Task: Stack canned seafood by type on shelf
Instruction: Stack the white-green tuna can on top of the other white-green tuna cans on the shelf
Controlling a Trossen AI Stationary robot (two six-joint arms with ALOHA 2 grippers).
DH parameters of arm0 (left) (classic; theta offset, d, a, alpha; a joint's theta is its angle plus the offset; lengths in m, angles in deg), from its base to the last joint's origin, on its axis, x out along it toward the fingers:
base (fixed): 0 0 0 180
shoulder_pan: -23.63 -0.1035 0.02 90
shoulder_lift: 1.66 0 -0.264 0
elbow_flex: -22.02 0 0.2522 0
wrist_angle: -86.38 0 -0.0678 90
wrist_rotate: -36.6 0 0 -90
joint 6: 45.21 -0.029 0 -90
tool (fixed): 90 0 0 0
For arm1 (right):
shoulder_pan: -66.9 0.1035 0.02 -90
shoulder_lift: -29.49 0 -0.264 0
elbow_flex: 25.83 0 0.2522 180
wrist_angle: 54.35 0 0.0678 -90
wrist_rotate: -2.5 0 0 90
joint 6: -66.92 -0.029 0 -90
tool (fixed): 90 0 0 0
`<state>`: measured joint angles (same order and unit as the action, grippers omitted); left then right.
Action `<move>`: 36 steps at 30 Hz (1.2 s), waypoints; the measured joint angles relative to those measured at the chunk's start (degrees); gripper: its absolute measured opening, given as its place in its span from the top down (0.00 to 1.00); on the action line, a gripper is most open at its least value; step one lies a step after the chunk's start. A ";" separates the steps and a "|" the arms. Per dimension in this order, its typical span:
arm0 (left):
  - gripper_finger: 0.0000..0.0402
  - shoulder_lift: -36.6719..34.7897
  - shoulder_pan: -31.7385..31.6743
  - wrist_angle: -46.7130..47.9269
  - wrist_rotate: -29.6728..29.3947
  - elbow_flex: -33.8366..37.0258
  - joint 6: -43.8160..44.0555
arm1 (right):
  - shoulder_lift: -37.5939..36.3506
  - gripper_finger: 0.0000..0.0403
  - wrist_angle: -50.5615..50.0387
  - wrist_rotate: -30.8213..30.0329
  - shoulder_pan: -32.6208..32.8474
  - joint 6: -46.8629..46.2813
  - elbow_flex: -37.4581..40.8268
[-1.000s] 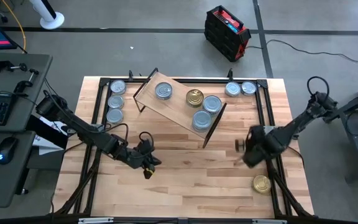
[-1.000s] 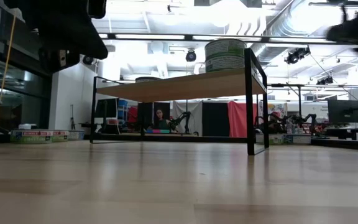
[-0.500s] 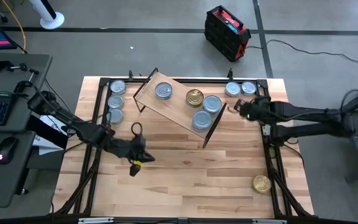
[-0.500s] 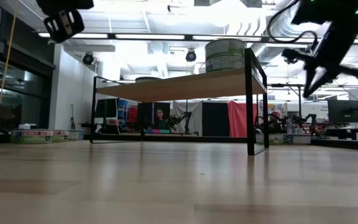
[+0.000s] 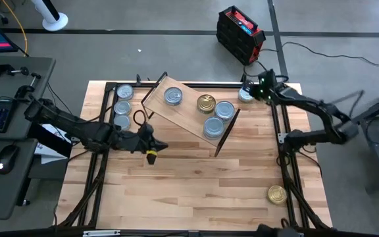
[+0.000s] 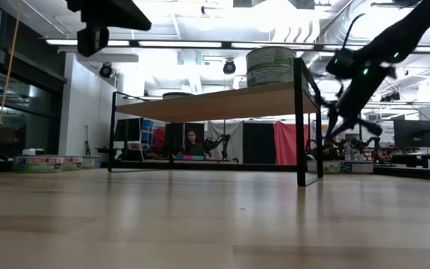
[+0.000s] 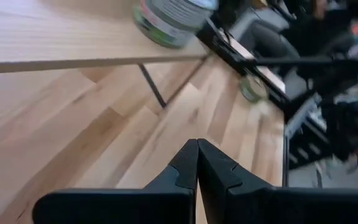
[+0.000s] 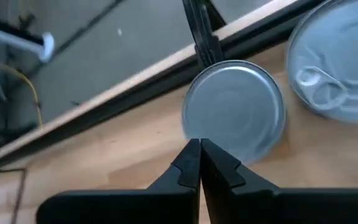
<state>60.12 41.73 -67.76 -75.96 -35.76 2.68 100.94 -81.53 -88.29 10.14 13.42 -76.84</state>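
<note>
1. Shelf (image 5: 188, 113): light-wood board on black legs, set askew at the worktop's (image 5: 189, 191) far middle; four tins (image 5: 214, 125) on it, one gold-topped (image 5: 206, 103).
2. Right gripper (image 5: 260, 86): fingers pressed together, empty, above two silver-topped tins (image 5: 245, 95) at the far right corner.
3. Left gripper (image 5: 151, 143): fingers together, empty, near the shelf's left end.
4. Three tins (image 5: 122, 107) at far left; one gold tin (image 5: 276, 194) near right.

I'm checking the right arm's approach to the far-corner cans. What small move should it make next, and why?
Probably open the right hand before going lower. In its wrist view the fingers are shut together just short of a silver-topped can beside another can at the table's far right corner, so it cannot straddle the can yet.
</note>
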 joint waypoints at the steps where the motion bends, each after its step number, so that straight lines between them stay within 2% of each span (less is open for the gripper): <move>1: 1.00 0.00 -0.50 -0.04 -0.16 -0.01 0.89 | 2.38 1.00 0.67 1.67 -1.05 1.38 -0.57; 3: 1.00 0.00 -1.31 -0.19 -0.29 0.00 2.59 | 6.35 1.00 1.06 4.05 -2.28 4.13 -1.68; 8: 1.00 0.00 -2.02 -0.26 -0.38 -0.01 5.21 | 13.02 1.00 1.20 4.43 -2.65 9.05 -4.27; 14: 1.00 0.00 -2.02 -0.26 -0.51 -0.01 5.50 | 14.51 1.00 -1.97 4.89 -1.93 15.42 -5.05; 20: 1.00 0.00 -2.02 -0.20 -0.60 -0.01 4.94 | 12.93 1.00 -9.71 4.64 0.61 19.04 -5.20; 24: 1.00 0.00 -1.96 -0.07 -0.57 -0.01 4.25 | 9.74 1.00 -18.97 -1.61 2.57 18.89 -5.16; 31: 1.00 0.02 -1.96 0.13 0.17 -0.01 0.53 | 4.12 1.00 -32.31 -4.96 3.61 17.44 -5.03; 34: 1.00 0.02 -1.90 0.15 1.76 -0.01 -0.57 | 2.15 1.00 -34.57 -4.74 4.41 15.84 -5.00; 36: 1.00 0.02 -1.68 0.14 2.21 0.00 -1.23 | 0.07 1.00 -32.11 -4.26 4.34 14.21 -4.98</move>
<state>60.14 40.04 -67.62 -73.76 -35.76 1.45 101.01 -113.64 -92.55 14.47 27.63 -81.83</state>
